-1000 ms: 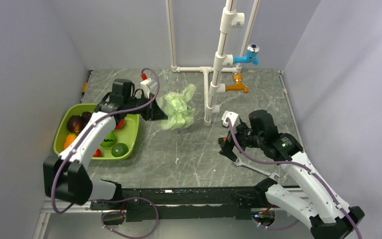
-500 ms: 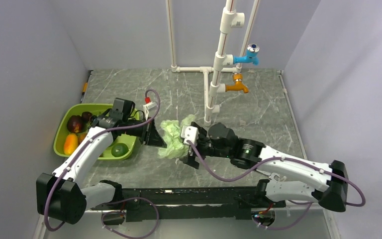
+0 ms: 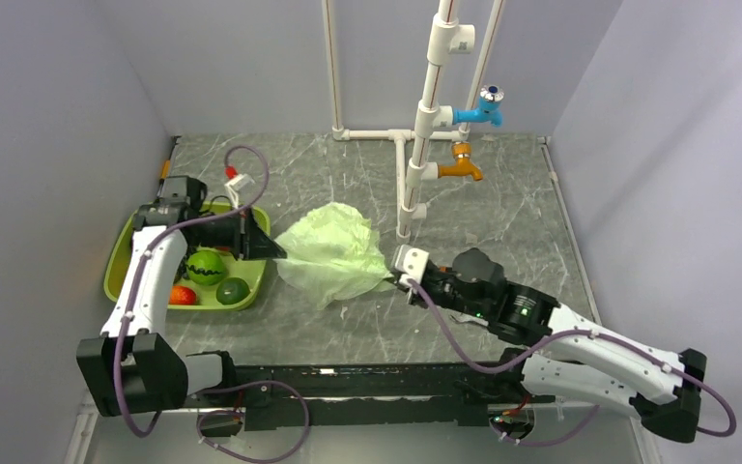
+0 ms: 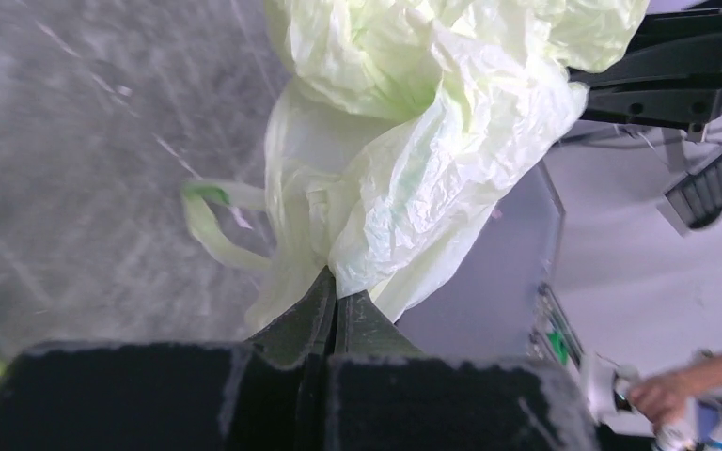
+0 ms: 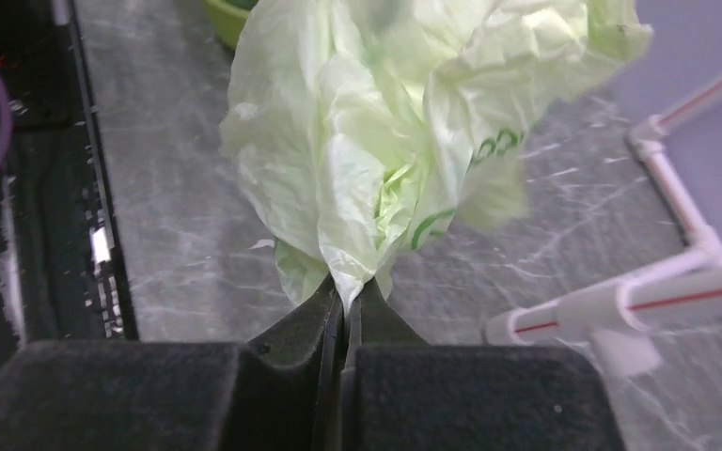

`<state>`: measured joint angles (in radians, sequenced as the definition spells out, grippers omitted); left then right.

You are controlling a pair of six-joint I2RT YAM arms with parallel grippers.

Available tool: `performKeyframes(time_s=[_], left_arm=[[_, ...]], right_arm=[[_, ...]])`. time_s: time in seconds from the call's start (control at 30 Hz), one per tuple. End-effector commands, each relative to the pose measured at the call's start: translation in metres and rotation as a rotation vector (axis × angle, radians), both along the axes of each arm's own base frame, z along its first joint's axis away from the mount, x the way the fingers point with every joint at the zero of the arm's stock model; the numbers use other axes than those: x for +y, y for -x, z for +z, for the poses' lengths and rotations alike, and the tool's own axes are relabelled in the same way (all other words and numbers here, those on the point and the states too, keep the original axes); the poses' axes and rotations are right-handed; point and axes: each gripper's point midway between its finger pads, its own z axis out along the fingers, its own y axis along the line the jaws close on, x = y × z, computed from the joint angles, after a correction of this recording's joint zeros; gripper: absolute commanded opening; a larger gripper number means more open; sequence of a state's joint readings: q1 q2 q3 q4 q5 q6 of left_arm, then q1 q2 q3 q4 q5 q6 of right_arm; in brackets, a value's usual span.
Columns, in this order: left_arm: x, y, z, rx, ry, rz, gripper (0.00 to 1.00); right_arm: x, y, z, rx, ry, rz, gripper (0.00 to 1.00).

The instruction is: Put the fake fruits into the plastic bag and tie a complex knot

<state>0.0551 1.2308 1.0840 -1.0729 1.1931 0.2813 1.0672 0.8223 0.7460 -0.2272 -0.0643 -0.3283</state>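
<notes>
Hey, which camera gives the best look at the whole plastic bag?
The top external view: the plastic bag appears whole, held between the left gripper and right gripper. Each wrist view shows only the crumpled part pinched in its own jaws.

Bag (image 5: pixel 376 122): green printing, seen in the right wrist view. A few rounded characters sit near one fold and a curved stroke lies lower down. Both are broken by creases and cannot be read as words. In the left wrist view, a faint green trace of print shows, also unreadable. No other text, label, number or sign is legible.
</notes>
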Motion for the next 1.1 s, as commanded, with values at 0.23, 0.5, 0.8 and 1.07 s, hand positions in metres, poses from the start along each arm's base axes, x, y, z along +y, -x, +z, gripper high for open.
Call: performKeyframes(time_s=[0.23, 0.5, 0.8, 1.07], left_arm=[[0.046, -0.014, 0.008, -0.537, -0.252, 0.069, 0.38], [0.017, -0.012, 0.061, -0.669, -0.232, -0.027, 0.99], [-0.065, -0.029, 0.078, -0.870, -0.257, -0.263, 0.99], [-0.082, 0.000, 0.051, -0.828, -0.310, -0.416, 0.00]], right_arm=[[-0.040, -0.045, 0.009, -0.099, 0.034, -0.164, 0.00], [-0.024, -0.040, 0.021, -0.344, 0.077, 0.024, 0.00], [-0.004, -0.022, 0.023, -0.595, 0.155, 0.229, 0.00], [-0.017, -0.032, 0.017, -0.624, 0.203, 0.169, 0.00]])
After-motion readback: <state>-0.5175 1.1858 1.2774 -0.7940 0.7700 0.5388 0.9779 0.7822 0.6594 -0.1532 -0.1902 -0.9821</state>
